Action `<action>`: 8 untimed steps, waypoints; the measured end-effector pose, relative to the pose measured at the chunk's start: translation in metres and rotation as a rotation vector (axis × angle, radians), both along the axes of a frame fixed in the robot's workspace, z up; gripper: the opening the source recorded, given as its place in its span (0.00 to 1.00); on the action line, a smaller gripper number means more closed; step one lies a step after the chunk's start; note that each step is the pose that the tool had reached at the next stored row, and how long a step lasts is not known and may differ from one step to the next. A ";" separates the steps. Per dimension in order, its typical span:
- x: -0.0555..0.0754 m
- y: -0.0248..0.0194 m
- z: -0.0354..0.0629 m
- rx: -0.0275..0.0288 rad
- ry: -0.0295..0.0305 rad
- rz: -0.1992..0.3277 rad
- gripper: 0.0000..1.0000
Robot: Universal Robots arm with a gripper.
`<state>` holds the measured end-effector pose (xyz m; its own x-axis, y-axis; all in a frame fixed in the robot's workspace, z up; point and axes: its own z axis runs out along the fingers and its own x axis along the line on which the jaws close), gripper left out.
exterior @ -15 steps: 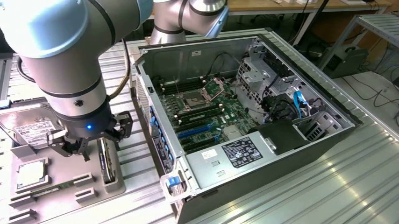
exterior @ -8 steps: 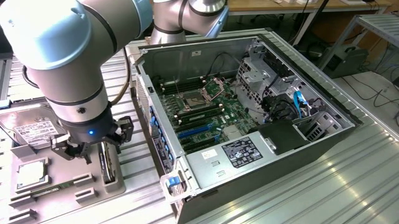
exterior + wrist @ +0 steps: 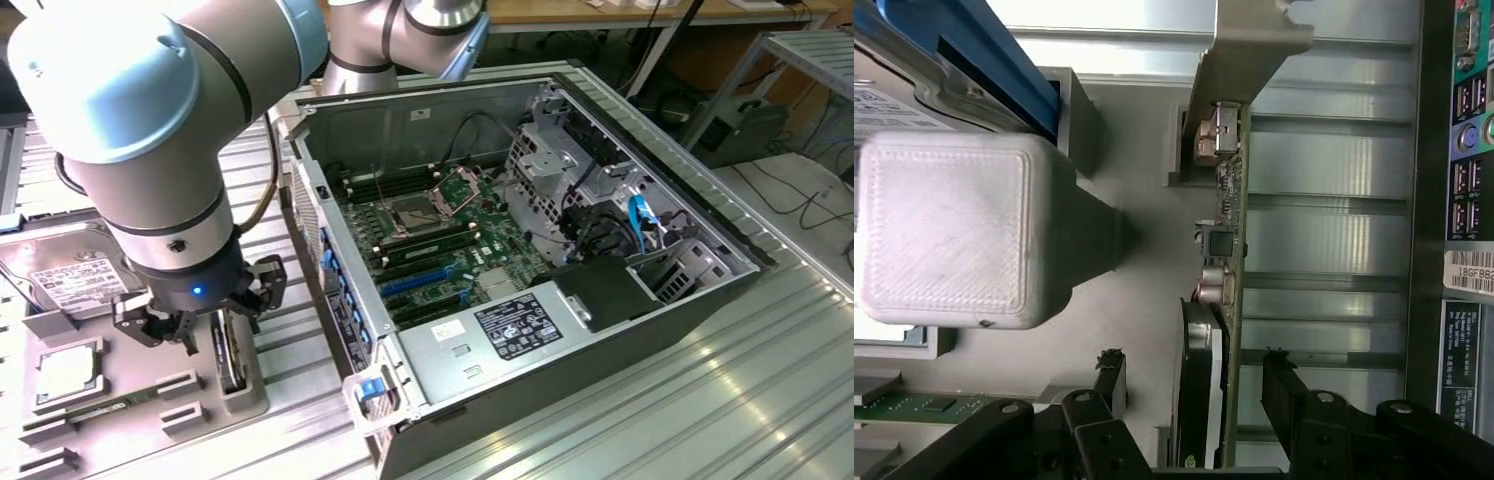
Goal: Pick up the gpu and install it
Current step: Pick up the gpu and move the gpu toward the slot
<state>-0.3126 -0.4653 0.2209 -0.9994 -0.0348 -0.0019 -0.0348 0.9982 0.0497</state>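
Arm (image 3: 147,120): bulks large at the exterior view's left, over the tray (image 3: 134,375).
Gripper (image 3: 1194,362): fingers spread, one on each side of the gpu (image 3: 1224,230), gaps showing.
Gpu: upright on edge in a tray slot, beside the case (image 3: 400,130).
Wrist view: white block (image 3: 949,235), rear ports (image 3: 1469,130).
Exterior view: open case, motherboard (image 3: 441,230).
Surface: ribbed metal table (image 3: 694,400).
Room: cables (image 3: 801,200) on the floor.

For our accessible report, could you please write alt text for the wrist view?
The open gripper straddles the gpu, seen edge-on and standing in a grey tray, with a gap on either side. A white block stands beside it, and a computer case's ports show past the card.
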 end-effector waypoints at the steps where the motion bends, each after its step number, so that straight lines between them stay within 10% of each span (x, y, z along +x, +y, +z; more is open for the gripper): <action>1: 0.000 0.0000 0.0000 0.0001 -0.0001 0.000 0.66; 8: 0.000 0.0078 -0.0001 0.0002 -0.0001 -0.001 0.66</action>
<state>-0.3126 -0.4575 0.2208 -0.9994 -0.0340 -0.0020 -0.0341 0.9982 0.0499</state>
